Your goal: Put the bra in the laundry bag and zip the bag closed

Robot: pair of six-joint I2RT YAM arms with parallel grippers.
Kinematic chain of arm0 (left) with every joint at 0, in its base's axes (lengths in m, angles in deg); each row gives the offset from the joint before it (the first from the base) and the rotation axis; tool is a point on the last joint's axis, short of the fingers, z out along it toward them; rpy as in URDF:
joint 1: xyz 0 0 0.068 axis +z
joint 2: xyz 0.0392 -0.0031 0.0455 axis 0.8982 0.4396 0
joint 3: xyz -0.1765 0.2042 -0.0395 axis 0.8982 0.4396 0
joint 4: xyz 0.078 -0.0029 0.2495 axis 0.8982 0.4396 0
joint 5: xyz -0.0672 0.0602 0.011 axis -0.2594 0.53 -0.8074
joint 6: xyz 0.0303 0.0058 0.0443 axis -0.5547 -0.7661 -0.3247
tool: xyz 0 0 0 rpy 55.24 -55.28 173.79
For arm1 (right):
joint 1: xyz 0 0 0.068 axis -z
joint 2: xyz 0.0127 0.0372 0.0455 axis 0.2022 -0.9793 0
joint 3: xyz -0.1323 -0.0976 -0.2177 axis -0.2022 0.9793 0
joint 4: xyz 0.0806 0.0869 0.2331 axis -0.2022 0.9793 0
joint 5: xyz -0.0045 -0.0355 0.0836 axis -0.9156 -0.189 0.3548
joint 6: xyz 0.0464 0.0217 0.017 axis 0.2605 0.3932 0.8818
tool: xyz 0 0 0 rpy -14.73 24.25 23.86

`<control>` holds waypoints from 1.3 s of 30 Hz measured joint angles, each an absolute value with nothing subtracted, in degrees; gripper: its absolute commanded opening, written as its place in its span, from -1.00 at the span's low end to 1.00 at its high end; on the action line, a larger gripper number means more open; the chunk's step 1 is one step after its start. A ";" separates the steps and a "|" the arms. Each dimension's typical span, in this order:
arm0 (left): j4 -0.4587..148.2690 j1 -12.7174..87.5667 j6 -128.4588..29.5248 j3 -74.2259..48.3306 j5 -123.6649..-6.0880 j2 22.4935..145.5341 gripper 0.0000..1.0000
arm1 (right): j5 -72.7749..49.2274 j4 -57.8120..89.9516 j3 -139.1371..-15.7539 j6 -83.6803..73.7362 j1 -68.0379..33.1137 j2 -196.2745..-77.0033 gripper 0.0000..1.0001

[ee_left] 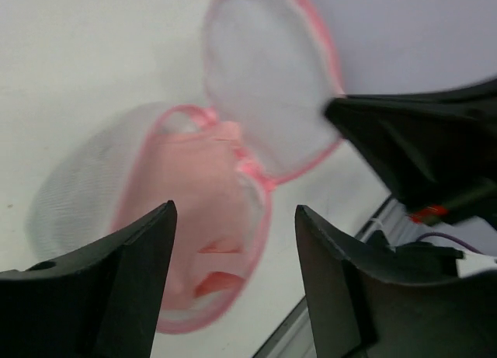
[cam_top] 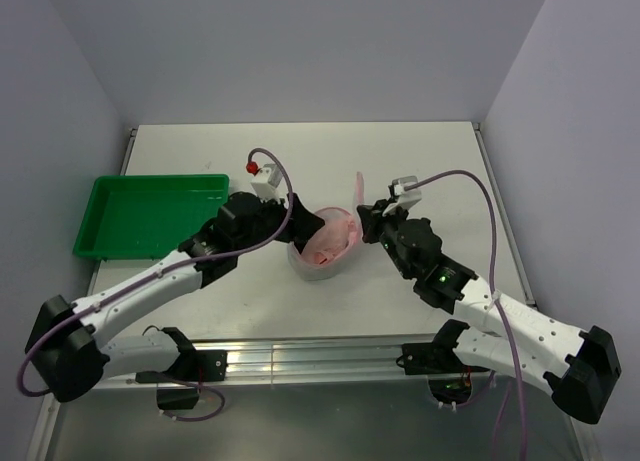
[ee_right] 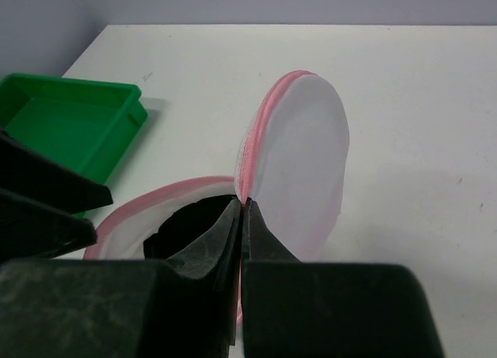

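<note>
Both arms [cam_top: 150, 281] angle inward; right gripper [ee_right: 241, 209] pinches the laundry bag [ee_right: 307, 152] rim.

The laundry bag [cam_top: 303, 264] is set near the middle of the table [cam_top: 420, 171], the bra [cam_top: 331, 243] is contained in it, and the tray [cam_top: 160, 180] is placed at the left edge.
</note>
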State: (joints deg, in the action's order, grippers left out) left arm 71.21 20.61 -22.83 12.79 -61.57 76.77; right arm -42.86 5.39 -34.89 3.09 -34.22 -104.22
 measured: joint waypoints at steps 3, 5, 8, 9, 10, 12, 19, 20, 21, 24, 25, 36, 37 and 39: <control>72.85 15.43 -24.60 10.73 -56.41 73.56 -0.01 | -41.13 5.13 -36.51 2.69 -34.22 -105.51 -1.00; 73.55 12.68 -26.15 8.96 -54.62 73.25 -0.25 | -40.23 4.73 -36.86 2.56 -34.22 -105.75 -1.00; 73.59 11.76 -27.49 7.15 -53.33 76.09 -0.32 | -38.97 4.75 -38.26 2.26 -34.22 -106.95 -1.00; 73.51 11.76 -27.66 7.08 -53.11 77.29 -0.31 | -38.55 4.56 -38.65 2.23 -34.22 -107.28 -1.00; 73.81 11.78 -27.90 7.08 -52.63 79.00 -0.30 | -38.27 4.27 -38.74 2.23 -34.22 -107.37 -1.00; 74.27 11.81 -28.47 6.99 -51.73 82.15 -0.29 | -37.76 3.86 -38.80 2.23 -34.20 -107.41 -1.00; 75.10 11.81 -29.45 6.32 -50.27 89.90 -0.59 | -35.40 2.11 -40.60 2.21 -34.01 -108.79 -1.00; 74.86 11.81 -29.47 6.08 -50.16 90.63 -0.62 | -34.73 2.07 -40.92 2.21 -33.83 -109.12 -1.00; 74.31 11.81 -29.56 6.03 -50.16 91.22 -0.65 | -34.09 1.85 -41.27 2.23 -33.76 -109.51 -1.00; 72.35 11.81 -29.17 6.03 -50.16 93.36 -0.76 | -31.64 0.67 -41.58 2.28 -33.52 -110.10 -1.00; 71.85 11.81 -28.84 5.95 -50.09 94.25 -0.79 | -30.90 0.25 -41.58 2.34 -33.37 -110.15 -1.00; 67.41 11.83 -21.58 7.23 -46.07 98.19 -0.24 | -25.68 -4.58 -39.33 5.12 -31.40 -109.71 -1.00; 67.52 11.81 -21.23 7.61 -45.96 97.18 -0.10 | -25.68 -4.78 -38.59 5.32 -31.25 -109.49 -1.00; 68.61 11.81 -21.19 7.67 -45.74 94.52 0.03 | -25.59 -4.89 -37.30 5.43 -30.77 -109.16 -1.00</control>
State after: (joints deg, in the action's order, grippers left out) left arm 68.61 11.81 -21.19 7.67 -45.74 94.52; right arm -25.59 -4.89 -37.30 5.43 -30.77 -109.16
